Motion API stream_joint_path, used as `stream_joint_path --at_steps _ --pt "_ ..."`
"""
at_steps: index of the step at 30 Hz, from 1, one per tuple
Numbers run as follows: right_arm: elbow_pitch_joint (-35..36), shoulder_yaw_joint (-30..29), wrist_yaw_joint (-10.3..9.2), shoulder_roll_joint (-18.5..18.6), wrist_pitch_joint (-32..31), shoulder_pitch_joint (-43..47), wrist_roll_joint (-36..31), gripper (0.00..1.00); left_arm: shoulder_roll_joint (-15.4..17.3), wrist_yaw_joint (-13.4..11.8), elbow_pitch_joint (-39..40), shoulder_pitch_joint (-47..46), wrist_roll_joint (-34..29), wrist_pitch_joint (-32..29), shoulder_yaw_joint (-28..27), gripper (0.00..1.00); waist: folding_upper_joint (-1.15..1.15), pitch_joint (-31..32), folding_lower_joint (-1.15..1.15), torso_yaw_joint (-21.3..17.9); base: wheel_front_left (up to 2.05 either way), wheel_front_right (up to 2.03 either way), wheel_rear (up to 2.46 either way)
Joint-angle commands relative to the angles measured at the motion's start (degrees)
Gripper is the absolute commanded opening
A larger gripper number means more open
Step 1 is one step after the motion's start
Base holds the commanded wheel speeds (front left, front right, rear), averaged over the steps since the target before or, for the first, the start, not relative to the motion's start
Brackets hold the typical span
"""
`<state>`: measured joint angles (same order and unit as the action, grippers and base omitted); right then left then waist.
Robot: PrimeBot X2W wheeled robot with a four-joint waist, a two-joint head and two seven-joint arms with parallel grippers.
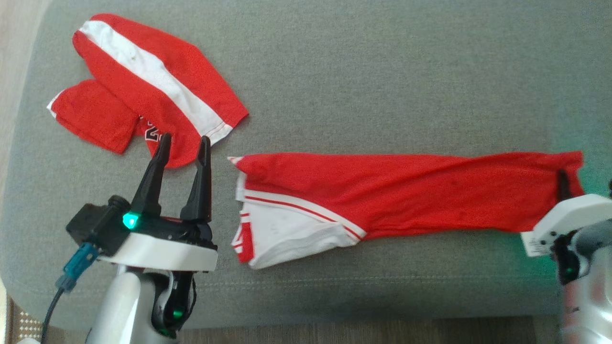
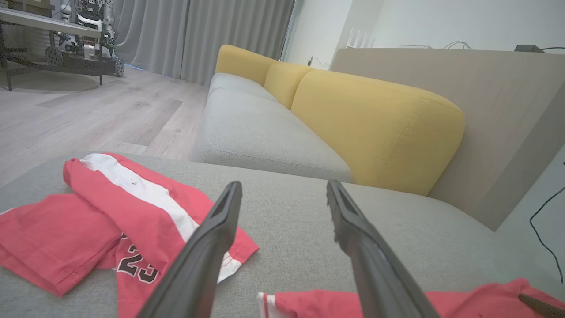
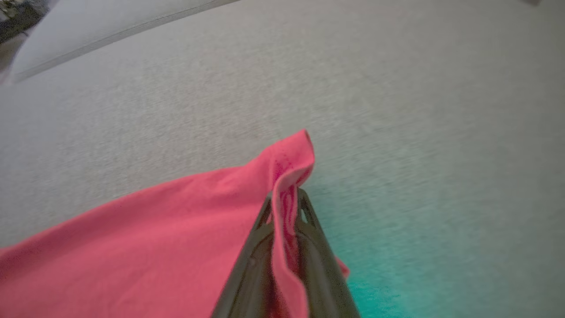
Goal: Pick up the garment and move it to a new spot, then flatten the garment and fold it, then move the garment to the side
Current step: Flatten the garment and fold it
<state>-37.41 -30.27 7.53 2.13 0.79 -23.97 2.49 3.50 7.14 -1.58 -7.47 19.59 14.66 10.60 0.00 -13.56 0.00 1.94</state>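
A long bright red mesh jersey (image 1: 406,191) lies stretched along the near edge of the grey woven fabric cushion (image 1: 363,62), its white sleeve panel with red-and-white striped trim bunched at the left end. At the right end, close to the cushion's right edge, the right gripper (image 3: 284,196) is clenched on a thin upturned fold of the red hem. The left gripper (image 1: 184,143) is released, its dark tapered fingers spread near the front left corner. Beside its tips lies a second folded red garment with a white stripe (image 1: 143,91). The cushion's far right area is bare, finely textured cloth.
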Motion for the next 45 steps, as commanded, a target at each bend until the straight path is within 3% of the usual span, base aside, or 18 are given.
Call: stream_joint_path --at_steps 1,11,17,25,34,45 --pt "2.79 0.00 -0.04 0.75 -0.40 -0.51 -1.79 0.00 0.61 0.35 1.78 -1.46 -0.04 0.34 -1.74 1.00 0.00 0.60 0.00 -0.24 0.00 0.00 0.00" --pt "12.98 -9.57 -0.04 0.75 -3.40 -0.35 -12.48 0.00 -0.30 0.35 1.87 0.19 0.55 0.34 -2.01 1.00 0.00 2.79 0.00 0.04 0.00 0.00 0.00" --pt "13.69 -6.88 -0.04 0.75 -5.19 -0.10 -12.21 0.00 -0.50 0.35 1.82 0.35 0.54 0.34 -2.11 1.00 0.00 3.25 0.00 0.05 0.00 0.00 0.00" --pt "16.32 4.23 -0.04 0.75 -10.10 1.33 -1.93 0.00 -0.60 0.35 1.45 2.23 0.90 0.34 -2.84 1.00 0.00 6.49 0.00 -1.57 0.00 0.00 0.00" --pt "28.62 22.83 -0.04 0.75 -17.59 7.07 15.74 0.00 -0.61 -0.30 1.97 3.44 1.74 0.34 -2.66 1.00 0.00 9.00 0.00 -3.70 0.00 0.00 0.00" --pt "33.91 39.24 -0.04 0.75 -17.24 11.52 30.73 0.00 -0.62 -0.61 1.76 3.45 2.25 0.34 -1.87 1.00 0.00 8.84 0.00 -2.18 0.00 0.00 0.00"
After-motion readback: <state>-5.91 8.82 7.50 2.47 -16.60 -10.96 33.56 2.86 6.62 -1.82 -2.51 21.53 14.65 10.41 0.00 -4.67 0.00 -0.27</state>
